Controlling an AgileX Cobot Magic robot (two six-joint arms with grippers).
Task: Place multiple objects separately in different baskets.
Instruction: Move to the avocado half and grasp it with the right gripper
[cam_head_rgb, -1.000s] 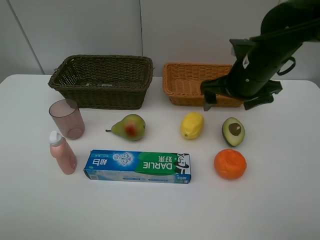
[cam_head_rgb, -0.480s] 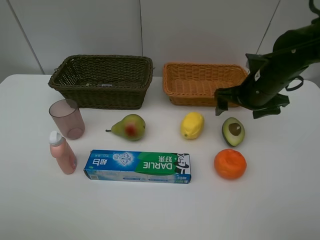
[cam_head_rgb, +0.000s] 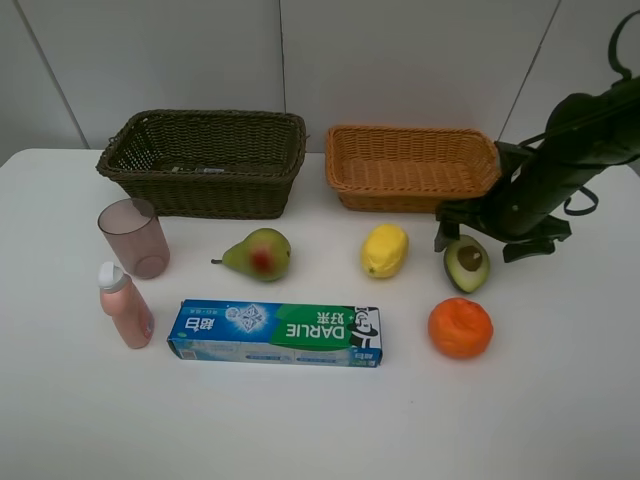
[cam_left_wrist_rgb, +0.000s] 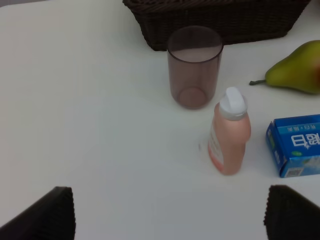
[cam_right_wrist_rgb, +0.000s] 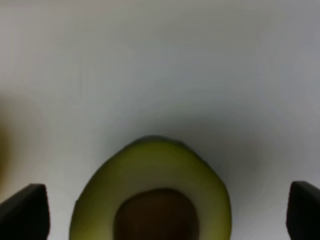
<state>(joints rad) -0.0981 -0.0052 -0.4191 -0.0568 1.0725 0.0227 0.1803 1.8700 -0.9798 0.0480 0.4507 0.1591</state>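
**Q:** Report the left section of the worktop (cam_head_rgb: 320, 430).

**A:** The left pincer (cam_left_wrist_rgb: 170, 215) appears in the left wrist view only. Its fingers are spread wide and pinch nothing, and it sits over bare worktop near the pink bottle (cam_head_rgb: 124, 305). The mauve cup (cam_head_rgb: 133, 236) stands upright at the far left, in front of the dark basket (cam_head_rgb: 200, 196). The pink bottle stands upright just in front of the cup, not touching it.

**Q:** Report the centre section.

**A:** The pear (cam_head_rgb: 259, 254) lies in front of the dark basket, with its stalk pointing toward the cup. The toothpaste box (cam_head_rgb: 275, 333) lies flat in front of the pear, its long side running across the worktop and its left end near the pink bottle. The lemon (cam_head_rgb: 385, 250) lies to the right of the pear, in front of the light basket (cam_head_rgb: 400, 200).

**Q:** Report the right section.

**A:** The light basket stands beside the dark basket with a gap between them. The halved avocado (cam_head_rgb: 466, 264) lies cut face up with the pit showing, to the right of the lemon. The orange (cam_head_rgb: 460, 327) lies in front of the avocado, apart from it. The right pincer (cam_head_rgb: 482, 238) is at the avocado with its fingers spread wide. In the right wrist view one finger stands on each side of the fruit, with a gap on both sides. Each item listed rests on the worktop, outside both baskets.
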